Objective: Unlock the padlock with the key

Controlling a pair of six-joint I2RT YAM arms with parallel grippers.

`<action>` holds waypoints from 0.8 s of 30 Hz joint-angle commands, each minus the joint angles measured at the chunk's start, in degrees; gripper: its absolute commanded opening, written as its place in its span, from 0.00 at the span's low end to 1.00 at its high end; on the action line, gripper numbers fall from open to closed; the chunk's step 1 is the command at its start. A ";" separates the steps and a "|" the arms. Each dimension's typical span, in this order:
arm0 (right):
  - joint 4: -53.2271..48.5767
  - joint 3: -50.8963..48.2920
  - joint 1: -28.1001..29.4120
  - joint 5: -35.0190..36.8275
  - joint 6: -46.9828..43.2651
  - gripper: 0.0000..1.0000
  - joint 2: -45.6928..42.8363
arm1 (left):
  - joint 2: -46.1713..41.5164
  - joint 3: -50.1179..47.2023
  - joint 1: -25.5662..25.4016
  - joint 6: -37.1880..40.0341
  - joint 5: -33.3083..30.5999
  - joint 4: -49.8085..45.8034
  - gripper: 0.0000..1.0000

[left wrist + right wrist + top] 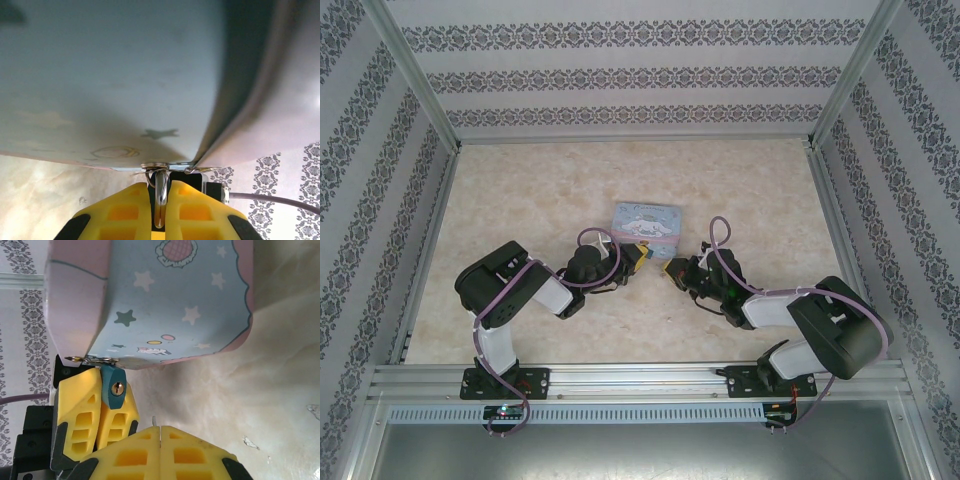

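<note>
1. Teal-bodied small metal padlock (114,385), count one: it hangs from the metal hasp (95,359) at the edge of the tin, with its brass keyhole facing the right wrist camera.
2. Pastel-blue rectangular tin box (170,305) printed with stars and cartoon figures, count one: it sits on the beige marbled table (240,405), between the two arms' reach in the top view.
3. Left gripper (160,190), two yellow fingers: closed tight, clamping the padlock between them just below the tin's edge.
4. Right gripper (160,432), two yellow fingers: pressed together with no gap. A thin pale metal sliver at their seam reads as the tiny metal key (154,420), count one, pinched there.
5. Key tip points toward the padlock, near the keyhole but apart from it.
</note>
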 commanded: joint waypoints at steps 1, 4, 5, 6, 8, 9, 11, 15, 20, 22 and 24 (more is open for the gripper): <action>1.42 1.80 0.71 1.77 0.48 0.00 -0.66 | 0.81 -0.10 0.66 -0.76 0.97 6.40 0.00; 1.48 2.33 0.71 1.76 0.58 0.00 -0.15 | 0.84 -0.11 0.69 -0.76 0.99 6.38 0.00; 1.55 2.56 0.58 1.74 0.63 0.00 -0.01 | 0.89 -0.19 0.69 -0.76 0.98 6.32 0.00; 1.59 2.70 0.61 1.73 0.68 0.00 0.11 | 0.90 -0.14 0.68 -0.68 1.01 6.33 0.00; 1.50 3.16 0.54 1.57 0.69 0.00 0.46 | 0.92 -0.25 0.69 -0.67 1.03 6.35 0.00; 1.51 3.42 0.53 1.41 0.69 0.00 0.58 | 0.92 -0.34 0.67 -0.67 1.03 6.34 0.00; 1.51 3.72 0.45 1.28 0.67 0.00 0.79 | 0.83 -0.38 0.68 -0.63 0.93 6.40 0.00; 1.51 3.71 0.36 1.11 0.68 0.00 1.23 | 0.93 -0.63 0.69 -0.50 0.93 6.44 0.00; 1.58 3.72 0.27 1.05 0.78 0.00 1.64 | 1.10 -0.71 0.69 -0.50 1.03 6.62 0.00; 1.68 5.47 0.23 0.95 0.78 0.00 1.76 | 1.10 -0.67 0.69 -0.41 1.05 6.62 0.00; 1.68 5.65 0.27 0.95 0.82 0.00 1.84 | 1.15 -0.69 0.69 -0.32 1.14 6.58 0.00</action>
